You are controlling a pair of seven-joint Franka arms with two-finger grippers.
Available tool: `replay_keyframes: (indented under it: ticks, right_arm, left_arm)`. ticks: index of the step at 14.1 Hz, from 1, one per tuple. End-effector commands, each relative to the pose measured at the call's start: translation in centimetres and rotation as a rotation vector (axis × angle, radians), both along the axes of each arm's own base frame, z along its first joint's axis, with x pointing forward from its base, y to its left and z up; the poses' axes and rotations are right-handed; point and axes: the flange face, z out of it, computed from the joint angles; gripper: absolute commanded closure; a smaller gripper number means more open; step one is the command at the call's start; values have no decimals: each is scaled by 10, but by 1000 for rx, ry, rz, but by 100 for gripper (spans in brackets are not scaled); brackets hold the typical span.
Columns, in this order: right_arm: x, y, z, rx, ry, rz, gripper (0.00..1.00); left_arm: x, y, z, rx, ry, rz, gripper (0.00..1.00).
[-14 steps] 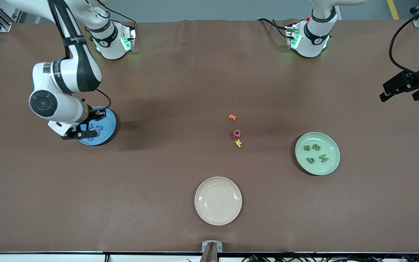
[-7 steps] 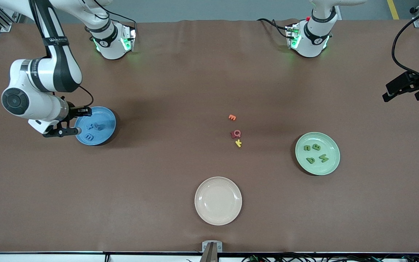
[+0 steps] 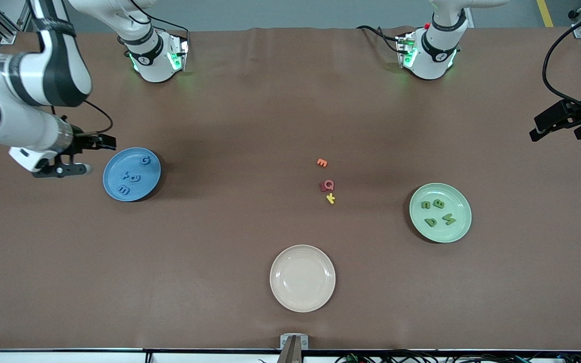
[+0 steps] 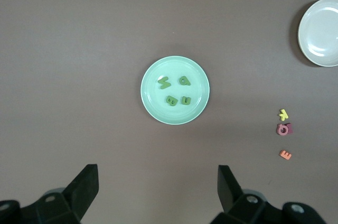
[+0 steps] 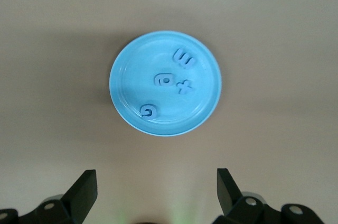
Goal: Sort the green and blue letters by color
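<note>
Several blue letters point(image 3: 131, 176) lie on the blue plate point(image 3: 153, 177) at the right arm's end of the table. The right wrist view shows these blue letters point(image 5: 163, 80) on the blue plate point(image 5: 129, 78) too. My right gripper point(image 3: 98, 155) hangs open and empty beside that plate, over bare table, and it shows as the right gripper point(image 5: 155, 176) in its own view. Several green letters point(image 3: 439, 203) rest on the pale green plate point(image 3: 462, 209). The left gripper point(image 3: 553, 132) waits open at its end of the table. From the left gripper point(image 4: 157, 174) I look down on the green letters point(image 4: 171, 100) and their plate point(image 4: 150, 105).
An empty cream plate point(image 3: 302, 278) stands near the front camera at mid-table. An orange letter point(image 3: 322, 162), a red letter point(image 3: 327, 185) and a yellow letter point(image 3: 331, 198) lie loose between the two coloured plates. Black cables hang at the left arm's end.
My right gripper has opened and drawn back from over the blue plate toward the right arm's end of the table, uncovering the letters there. The left arm has barely moved.
</note>
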Motion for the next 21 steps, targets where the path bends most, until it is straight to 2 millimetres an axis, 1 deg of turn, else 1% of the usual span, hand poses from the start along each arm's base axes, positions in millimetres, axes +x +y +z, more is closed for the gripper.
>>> replay_keyframes:
  ticks: [1, 3, 4, 6, 8, 9, 11, 12, 13, 14, 16, 17, 18, 20, 21]
  right_arm:
    - [17, -8, 75, -14, -61, -21, 0]
    - [28, -21, 120, -15, -93, -52, 0]
    - [34, -23, 137, -16, -105, -56, 0]
    - [43, -25, 164, -20, -138, -64, 0]
    - [51, -24, 166, -21, -153, -63, 0]
    - [53, -18, 174, -22, -167, -52, 0]
    - [53, -16, 180, -21, -181, -49, 0]
    - [55, -14, 180, -20, -187, -49, 0]
    - [59, -13, 172, -19, -168, -49, 0]
    - [60, -13, 171, -13, -171, -50, 0]
    - [57, -12, 170, 14, -157, -57, 0]
    - [56, -12, 170, 38, -155, -64, 0]
    - [53, -14, 168, 48, -125, -79, 0]
    - [46, -22, 166, 37, -95, -171, 0]
    - [41, -22, 171, 36, -96, -174, 0]
  left_arm:
    - [-1, 1, 2, 17, 3, -13, 1]
    - [-1, 1, 2, 16, 2, -11, 1]
    - [-1, 2, 2, 16, 2, -10, 1]
    - [-1, 2, 2, 16, 2, -10, 1]
    - [-1, 1, 2, 16, 3, -11, 1]
    - [-1, 1, 1, 17, 5, -11, 1]
    - [-1, 2, 2, 16, 1, -11, 1]
    - [-1, 3, 3, 15, 0, -10, 1]
    - [-1, 3, 3, 13, -2, -10, 1]
    - [-1, 2, 4, 13, -3, -11, 1]
    - [-3, 4, 6, 13, -6, -8, 1]
    - [-5, 10, 7, 15, -5, -1, 1]
    - [-5, 14, 8, 15, -5, 7, 1]
    - [-3, 14, 7, 15, -6, 8, 1]
    - [-3, 15, 6, 15, -6, 10, 1]
